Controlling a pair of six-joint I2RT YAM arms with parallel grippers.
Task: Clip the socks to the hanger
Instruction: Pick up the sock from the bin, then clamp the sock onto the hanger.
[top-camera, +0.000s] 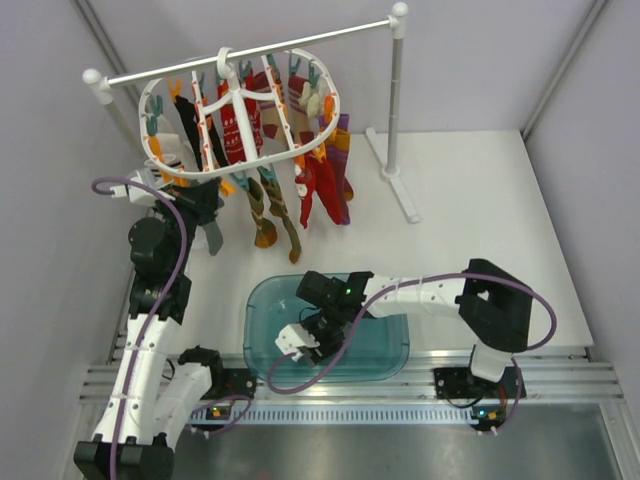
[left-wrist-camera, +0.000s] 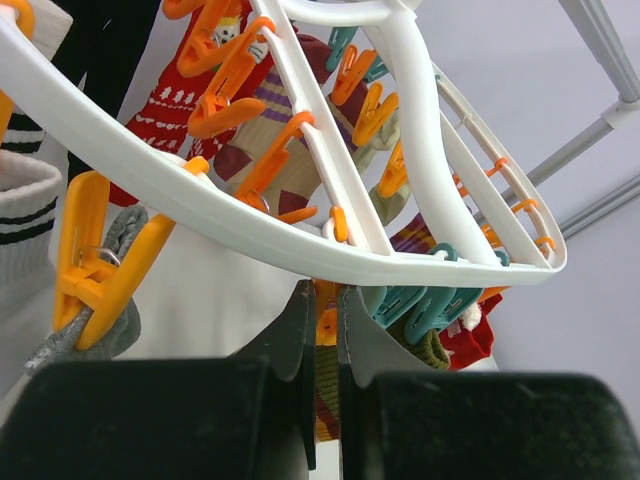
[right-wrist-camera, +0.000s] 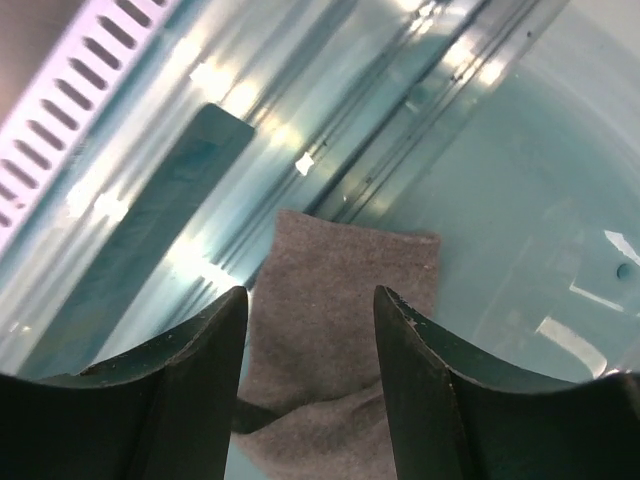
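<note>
The white oval hanger (top-camera: 240, 105) hangs from the rail with orange and teal clips and several coloured socks on it. In the left wrist view its ring (left-wrist-camera: 300, 250) is just above my left gripper (left-wrist-camera: 328, 305). The jaws are shut on something. My left gripper (top-camera: 192, 190) is under the hanger's near-left rim. One grey sock (left-wrist-camera: 95, 335) hangs from an orange clip (left-wrist-camera: 95, 260); it also shows in the top view (top-camera: 213, 238). My right gripper (right-wrist-camera: 310, 310) is open, low in the tub over the second grey sock (right-wrist-camera: 340, 290). From above, my right gripper (top-camera: 308, 338) covers that sock.
The teal tub (top-camera: 390, 355) sits at the near edge; its floor (right-wrist-camera: 520, 200) shows in the right wrist view. The white rail stand (top-camera: 395, 120) has its foot (top-camera: 400, 190) at the right. Red, striped and black socks (top-camera: 325, 185) dangle under the hanger.
</note>
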